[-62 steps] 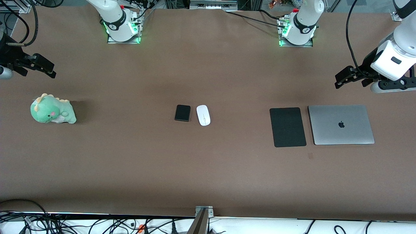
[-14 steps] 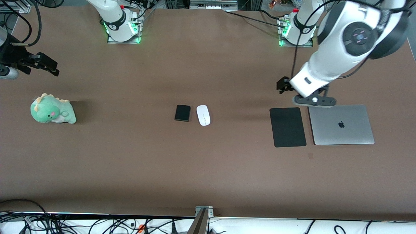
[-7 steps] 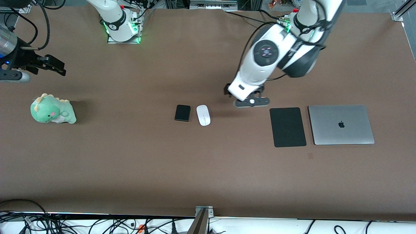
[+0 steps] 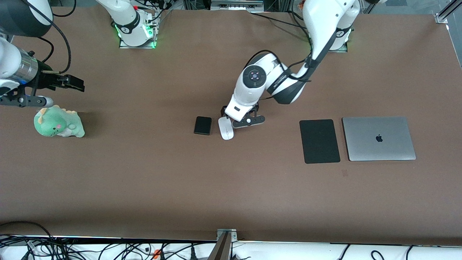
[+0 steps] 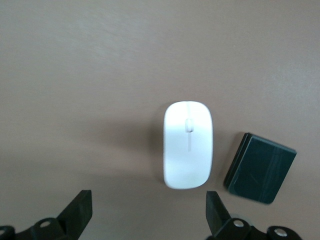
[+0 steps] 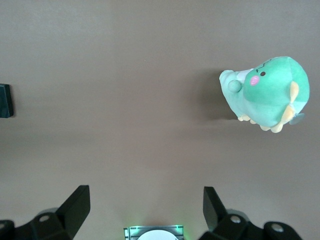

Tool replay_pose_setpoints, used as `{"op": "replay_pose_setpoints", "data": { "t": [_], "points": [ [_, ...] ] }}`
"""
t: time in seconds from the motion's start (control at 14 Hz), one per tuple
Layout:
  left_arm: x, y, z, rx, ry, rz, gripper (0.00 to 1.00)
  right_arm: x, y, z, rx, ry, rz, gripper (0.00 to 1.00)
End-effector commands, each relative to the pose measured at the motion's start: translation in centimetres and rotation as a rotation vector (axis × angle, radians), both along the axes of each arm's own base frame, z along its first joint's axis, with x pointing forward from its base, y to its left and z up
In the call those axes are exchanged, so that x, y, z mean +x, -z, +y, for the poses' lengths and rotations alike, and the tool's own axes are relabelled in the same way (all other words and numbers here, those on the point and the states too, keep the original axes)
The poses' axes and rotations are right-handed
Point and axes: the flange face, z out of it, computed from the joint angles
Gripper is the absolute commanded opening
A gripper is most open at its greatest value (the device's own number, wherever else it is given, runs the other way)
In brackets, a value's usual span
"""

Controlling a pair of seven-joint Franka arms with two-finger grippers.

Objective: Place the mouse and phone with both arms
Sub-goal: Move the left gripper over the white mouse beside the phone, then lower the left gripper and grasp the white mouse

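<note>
The white oval mouse point(image 4: 226, 132) lies mid-table, with the small black phone point(image 4: 203, 125) beside it toward the right arm's end. My left gripper point(image 4: 229, 115) hangs low over the mouse's end that is farther from the front camera, partly covering it. In the left wrist view the left gripper point(image 5: 149, 216) is open and empty, with the mouse point(image 5: 188, 144) and the phone point(image 5: 260, 167) just ahead of the fingertips. My right gripper point(image 4: 77, 83) is open and empty over the table beside the plush; it also shows in the right wrist view point(image 6: 145, 210).
A green dinosaur plush point(image 4: 57, 124) sits at the right arm's end and shows in the right wrist view point(image 6: 267, 92). A flat black mouse pad point(image 4: 319, 141) and a closed silver laptop point(image 4: 379, 138) lie toward the left arm's end.
My left arm has swung from over the laptop across the table and come down over the mouse. My right gripper has drifted a little toward the middle. Mouse and phone have not moved.
</note>
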Motion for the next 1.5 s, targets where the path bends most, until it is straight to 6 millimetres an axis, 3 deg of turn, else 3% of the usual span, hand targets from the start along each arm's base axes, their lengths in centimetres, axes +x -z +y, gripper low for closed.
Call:
{"op": "replay_pose_setpoints", "data": {
  "t": [0.0, 0.43, 0.86, 1.21, 1.43],
  "points": [
    [0.6, 2.0, -3.3, 0.025, -0.035, -0.033, 1.0, 0.9, 1.4, 0.2, 0.0, 0.005, 0.005, 1.0],
    [0.0, 7.1, -4.4, 0.057, -0.019, -0.065, 1.0, 0.9, 2.0, 0.1, -0.009, 0.069, 0.017, 1.0],
    [0.4, 6.8, -4.7, 0.043, -0.034, -0.068, 1.0, 0.8, 2.1, -0.3, -0.013, 0.091, 0.027, 1.0],
    [0.1, 8.3, -4.6, 0.055, -0.023, -0.062, 1.0, 0.7, 2.2, -0.2, -0.024, 0.131, 0.033, 1.0],
    [0.1, 8.7, -4.5, 0.055, -0.021, -0.06, 0.9, 0.5, 2.2, -0.2, -0.028, 0.153, 0.043, 1.0]
  ]
}}
